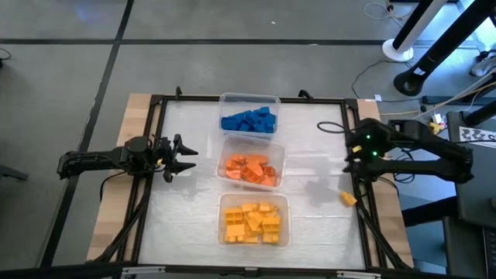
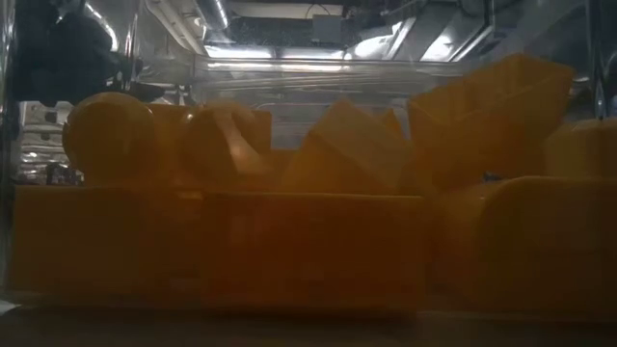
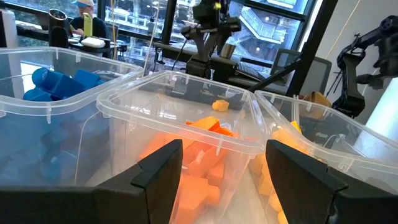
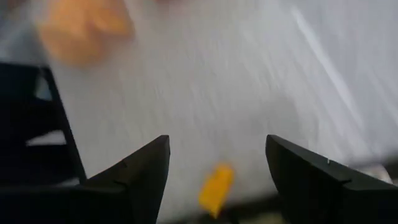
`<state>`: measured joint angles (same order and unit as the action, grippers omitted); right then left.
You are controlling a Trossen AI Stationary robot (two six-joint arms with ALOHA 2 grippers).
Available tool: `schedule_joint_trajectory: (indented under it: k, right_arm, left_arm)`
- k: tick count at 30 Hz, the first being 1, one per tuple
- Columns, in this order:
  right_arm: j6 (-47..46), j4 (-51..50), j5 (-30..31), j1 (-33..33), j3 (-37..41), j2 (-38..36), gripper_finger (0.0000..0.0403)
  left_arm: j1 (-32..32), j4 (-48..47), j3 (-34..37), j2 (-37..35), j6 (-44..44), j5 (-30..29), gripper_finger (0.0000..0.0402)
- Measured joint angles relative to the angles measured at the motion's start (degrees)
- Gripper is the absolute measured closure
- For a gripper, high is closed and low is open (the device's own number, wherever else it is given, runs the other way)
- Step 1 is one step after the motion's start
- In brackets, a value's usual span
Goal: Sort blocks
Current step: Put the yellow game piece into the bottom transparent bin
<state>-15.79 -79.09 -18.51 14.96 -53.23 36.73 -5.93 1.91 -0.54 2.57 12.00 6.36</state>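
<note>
My right tool hangs spread and empty at the tabletop's three o'clock edge, aimed toward the last stray yellow block at five o'clock, just beside the frame. My left tool, also spread, waits at nine o'clock (clear of the three tubs, where the other blocks sit sorted by colour).

Three tubs block table centre; open lanes either side; stray yellow block right edge.

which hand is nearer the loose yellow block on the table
Right. The right hand hovers just beside the loose yellow block; the left hand waits across the tubs.
</note>
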Motion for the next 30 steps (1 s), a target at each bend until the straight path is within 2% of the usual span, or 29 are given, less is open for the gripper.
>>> schedule_joint_trajectory:
  k: [5,8,14,17,22,27,30]
  right_arm:
    - [-4.1,-8.8,2.2,0.0,0.6,0.2,0.0139]
    - [-8.3,-8.5,2.2,0.0,3.2,0.3,0.0139]
    - [-11.7,-3.4,-1.5,0.0,10.8,0.3,0.0139]
    - [-14.0,-2.5,-0.3,-1.4,10.1,2.0,0.0139]
    - [-19.7,-0.2,2.8,-8.3,10.1,4.9,0.0139]
    - [-24.6,8.0,4.6,-18.6,10.1,11.6,0.0139]
    - [-26.0,6.5,5.8,-24.4,10.1,16.0,0.0139]
  left_arm:
    - [0.0,0.0,0.0,0.0,0.0,0.0,0.0180]
    - [0.0,0.0,0.0,0.0,0.0,0.0,0.0180]
    - [0.0,0.0,0.0,0.0,0.0,0.0,0.0180]
    - [0.0,0.0,0.0,0.0,0.0,0.0,0.0180]
    - [0.0,0.0,0.0,0.0,0.0,0.0,0.0180]
    - [0.0,0.0,0.0,0.0,0.0,0.0,0.0180]
    - [0.0,0.0,0.0,0.0,0.0,0.0,0.0180]
